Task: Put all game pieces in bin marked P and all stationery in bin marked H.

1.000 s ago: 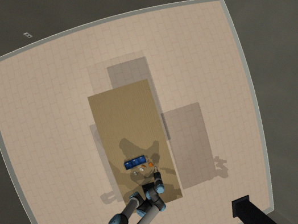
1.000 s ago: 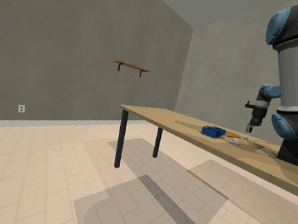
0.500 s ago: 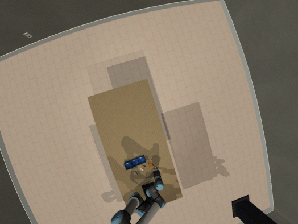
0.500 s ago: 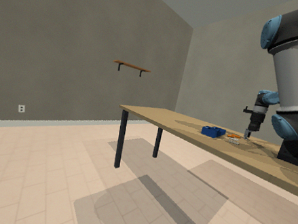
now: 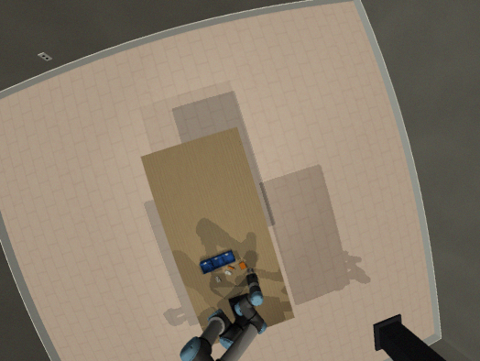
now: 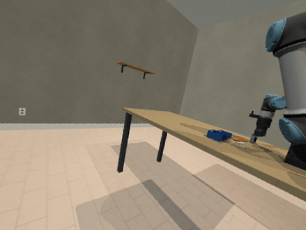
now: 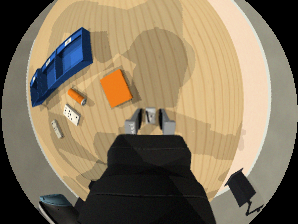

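Three joined blue bins (image 7: pixel 61 63) stand on the wooden table; their letters are too small to read. They also show in the overhead view (image 5: pixel 217 261) and the side view (image 6: pixel 219 135). A flat orange square pad (image 7: pixel 115 88) lies near them, also in the overhead view (image 5: pixel 243 264). A small orange piece (image 7: pixel 77 96), a white piece (image 7: pixel 72 113) and a small pale piece (image 7: pixel 57 128) lie beside the bins. My gripper (image 7: pixel 150 114) is open and empty. It hangs low over a small grey piece on the table just beside the orange pad, also in the side view (image 6: pixel 253 140).
The arm's base (image 5: pixel 229 330) stands at the near end of the table. The table's long edge (image 5: pixel 275 257) runs close to the gripper's right. A black box (image 5: pixel 389 332) stands on the floor.
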Available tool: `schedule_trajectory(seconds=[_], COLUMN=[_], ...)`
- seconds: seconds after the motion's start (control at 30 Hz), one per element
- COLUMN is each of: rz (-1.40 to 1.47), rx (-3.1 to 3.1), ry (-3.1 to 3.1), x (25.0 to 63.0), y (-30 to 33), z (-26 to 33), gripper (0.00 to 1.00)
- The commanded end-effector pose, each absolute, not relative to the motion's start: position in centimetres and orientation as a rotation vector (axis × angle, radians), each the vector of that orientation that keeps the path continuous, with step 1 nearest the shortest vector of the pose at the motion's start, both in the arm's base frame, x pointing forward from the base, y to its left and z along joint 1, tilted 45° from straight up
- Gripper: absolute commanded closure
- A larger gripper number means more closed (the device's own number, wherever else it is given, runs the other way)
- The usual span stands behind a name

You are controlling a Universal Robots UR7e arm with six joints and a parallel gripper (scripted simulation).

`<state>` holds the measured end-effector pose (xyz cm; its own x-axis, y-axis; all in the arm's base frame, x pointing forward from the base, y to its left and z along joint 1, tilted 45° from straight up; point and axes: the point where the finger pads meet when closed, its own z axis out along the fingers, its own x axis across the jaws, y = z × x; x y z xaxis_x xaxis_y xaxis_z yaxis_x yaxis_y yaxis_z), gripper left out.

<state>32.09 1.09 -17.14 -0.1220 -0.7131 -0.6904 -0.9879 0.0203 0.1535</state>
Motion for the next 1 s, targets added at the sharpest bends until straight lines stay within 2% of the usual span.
schedule_trajectory(seconds=[0.0,0.33,0.37,0.97], rz=[0.867,0.867,0.867,0.867], rx=[-1.731,-1.731,-1.731,-1.731], ry=[1.883,1.883,1.883,1.882], x=[32.11,32.09,32.09,32.1], y=[1.16,1.17,1.17,1.17], z=[-17.25,-17.24,-17.24,-17.24], gripper=[0.38,0.38,0.68,0.68])
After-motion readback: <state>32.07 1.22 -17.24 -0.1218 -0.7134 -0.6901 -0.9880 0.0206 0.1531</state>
